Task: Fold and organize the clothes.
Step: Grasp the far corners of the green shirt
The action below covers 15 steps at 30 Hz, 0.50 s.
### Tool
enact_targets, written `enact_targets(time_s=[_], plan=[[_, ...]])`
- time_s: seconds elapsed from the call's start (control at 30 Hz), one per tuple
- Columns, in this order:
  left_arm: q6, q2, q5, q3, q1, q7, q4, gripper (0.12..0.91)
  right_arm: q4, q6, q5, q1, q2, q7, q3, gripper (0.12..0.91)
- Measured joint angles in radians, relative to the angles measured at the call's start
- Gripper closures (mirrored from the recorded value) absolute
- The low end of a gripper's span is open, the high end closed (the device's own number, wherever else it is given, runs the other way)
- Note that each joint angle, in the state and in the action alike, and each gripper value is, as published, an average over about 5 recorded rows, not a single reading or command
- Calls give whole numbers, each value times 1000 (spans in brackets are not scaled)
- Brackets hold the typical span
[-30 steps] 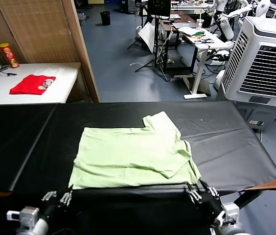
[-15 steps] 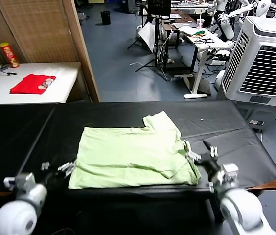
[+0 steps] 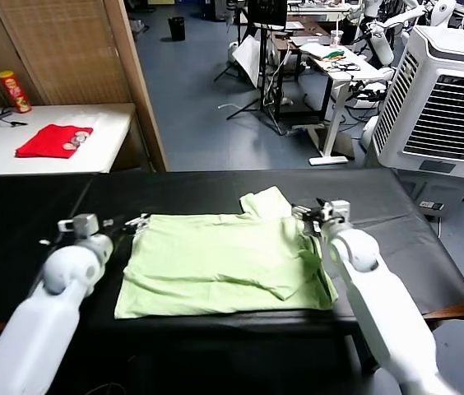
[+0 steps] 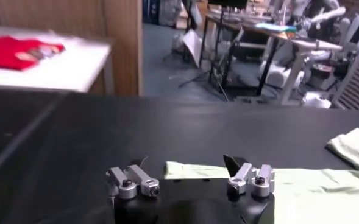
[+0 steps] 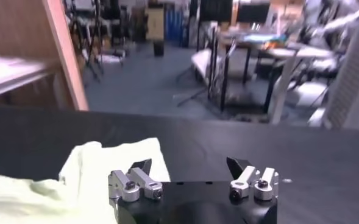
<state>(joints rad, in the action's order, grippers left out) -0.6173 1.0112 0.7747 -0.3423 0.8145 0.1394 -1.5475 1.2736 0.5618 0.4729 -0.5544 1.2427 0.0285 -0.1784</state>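
Note:
The clothes, one pale green T-shirt (image 3: pixel 224 263), lie partly folded on the black table (image 3: pixel 380 222), with one sleeve (image 3: pixel 269 203) sticking out at the far side. My left gripper (image 3: pixel 136 222) hovers open at the shirt's far left corner. In the left wrist view the shirt's edge (image 4: pixel 194 170) lies just beyond the gap of that gripper (image 4: pixel 188 169). My right gripper (image 3: pixel 308 214) is open by the far right sleeve. In the right wrist view the sleeve (image 5: pixel 106 161) lies beside one fingertip (image 5: pixel 141 168) of that gripper (image 5: pixel 188 165). Neither gripper holds anything.
A bright red folded garment (image 3: pixel 53 141) and a red can (image 3: pixel 14 90) sit on a white side table (image 3: pixel 104 144) at the far left. A large air cooler (image 3: pixel 446 99) stands at the right. Desks and stands fill the room behind.
Both arms have swung up from the table's near edge to the shirt's far side, the left to the far left corner, the right to the sleeve. The shirt lies unmoved.

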Motion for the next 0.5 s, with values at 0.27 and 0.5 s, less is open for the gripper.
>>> enact_targets(time_s=[0.27,0.5], plan=[[21,32,-26,34,-78,-38,141,232,-121,26,-2,49,54,-16,15,230],[25,48,-59,48,-99,-44,199,383,-149,17,-20,56,74,-29,12,509]])
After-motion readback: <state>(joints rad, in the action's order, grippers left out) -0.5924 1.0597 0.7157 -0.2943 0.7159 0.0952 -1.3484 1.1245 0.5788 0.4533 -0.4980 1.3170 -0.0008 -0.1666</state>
